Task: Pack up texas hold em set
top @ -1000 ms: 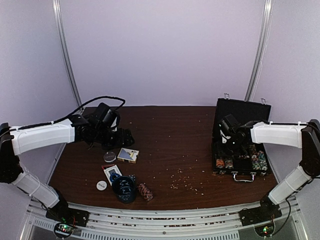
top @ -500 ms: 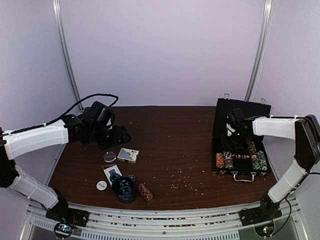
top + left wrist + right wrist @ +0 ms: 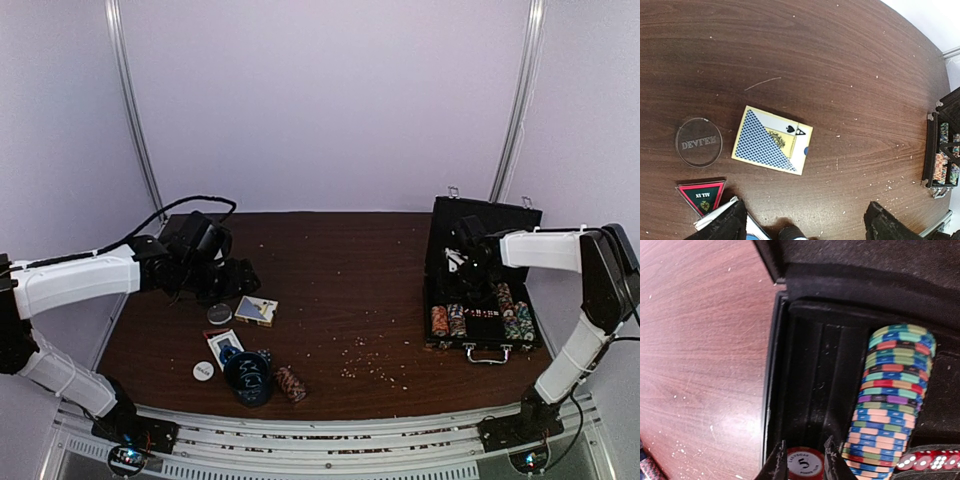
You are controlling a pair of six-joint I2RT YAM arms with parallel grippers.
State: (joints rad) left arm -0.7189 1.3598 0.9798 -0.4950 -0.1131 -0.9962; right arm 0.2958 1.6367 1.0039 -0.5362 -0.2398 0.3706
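Light: soft, even, violet-tinged on pale lilac walls (image 3: 320,100).
Glare: faint sheen on the dark brown wooden table (image 3: 805,55).
Distortion: table rim bows, left wrist view.
Blur: right gripper (image 3: 801,460), its fingertips (image 3: 776,465) soft.

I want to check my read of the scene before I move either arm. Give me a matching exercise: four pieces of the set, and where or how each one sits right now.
Things:
1. dealer button
2. card deck
3. red chip
4. chip roll

Places:
A. lying in a slot of the case
B. between the fingers of the right gripper
C. clear, flat on the table
D. blue-patterned, flat on the table

Pairs: 1-C, 2-D, 3-B, 4-A
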